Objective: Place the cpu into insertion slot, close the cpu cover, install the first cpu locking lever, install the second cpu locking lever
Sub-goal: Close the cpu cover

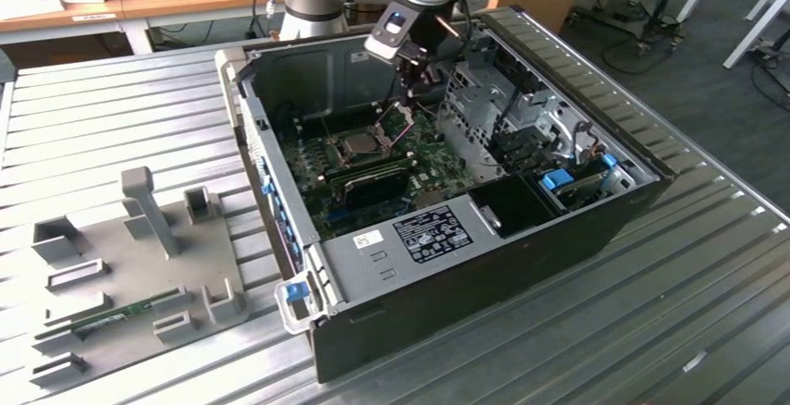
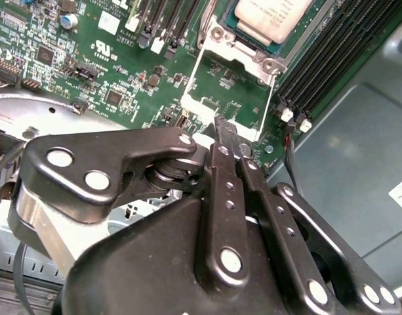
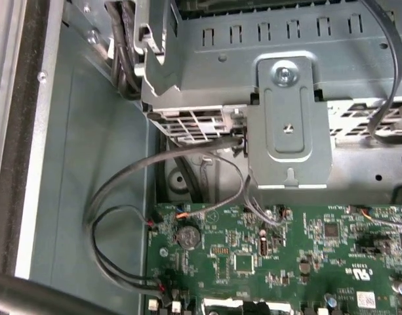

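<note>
End effector [image 2: 225, 134]: fingers pressed together at the free edge of the raised cpu cover [image 2: 193, 79]; cpu [image 2: 273, 16] seated; memory slots [image 2: 332, 56] alongside.

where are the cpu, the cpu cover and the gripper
cpu [image 2: 273, 14], second wrist view, on its grey metal top
cpu cover [image 2: 195, 74], second wrist view, on one side rail
gripper [image 2: 227, 134], second wrist view, at its tip

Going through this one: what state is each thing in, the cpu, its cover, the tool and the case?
cpu: seated on the motherboard, uncovered.
cpu cover: open, raised off the cpu.
tool: fingers together, tips at the cover's free edge.
computer case: lying flat, side open.
</note>
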Controlling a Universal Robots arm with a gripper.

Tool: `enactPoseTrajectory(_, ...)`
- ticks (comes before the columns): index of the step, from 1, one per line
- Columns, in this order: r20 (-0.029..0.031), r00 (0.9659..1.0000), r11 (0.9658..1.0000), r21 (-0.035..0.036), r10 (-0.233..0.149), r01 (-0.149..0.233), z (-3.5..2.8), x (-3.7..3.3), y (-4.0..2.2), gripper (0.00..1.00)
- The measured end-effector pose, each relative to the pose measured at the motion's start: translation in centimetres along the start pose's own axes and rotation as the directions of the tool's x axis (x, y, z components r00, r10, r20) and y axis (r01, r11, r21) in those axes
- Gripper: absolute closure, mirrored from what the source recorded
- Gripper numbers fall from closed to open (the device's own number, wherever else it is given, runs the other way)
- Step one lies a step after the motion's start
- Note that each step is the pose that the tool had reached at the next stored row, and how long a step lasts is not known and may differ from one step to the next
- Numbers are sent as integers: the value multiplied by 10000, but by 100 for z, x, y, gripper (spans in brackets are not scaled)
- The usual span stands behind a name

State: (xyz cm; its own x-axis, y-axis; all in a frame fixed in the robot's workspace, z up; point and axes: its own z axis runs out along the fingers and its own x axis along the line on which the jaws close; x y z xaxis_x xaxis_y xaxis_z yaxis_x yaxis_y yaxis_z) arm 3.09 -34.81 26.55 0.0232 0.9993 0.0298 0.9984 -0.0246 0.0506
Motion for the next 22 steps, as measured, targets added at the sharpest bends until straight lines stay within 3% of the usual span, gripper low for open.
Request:
enactPoseTrajectory(6,0,10000,10000,0,0,0,10,2,64,89)
enactPoseTrajectory(18,0,10000,10000,0,0,0,12,1,72,89)
enactPoseTrajectory(22,0,10000,10000,0,0,0,23,2,101,89)
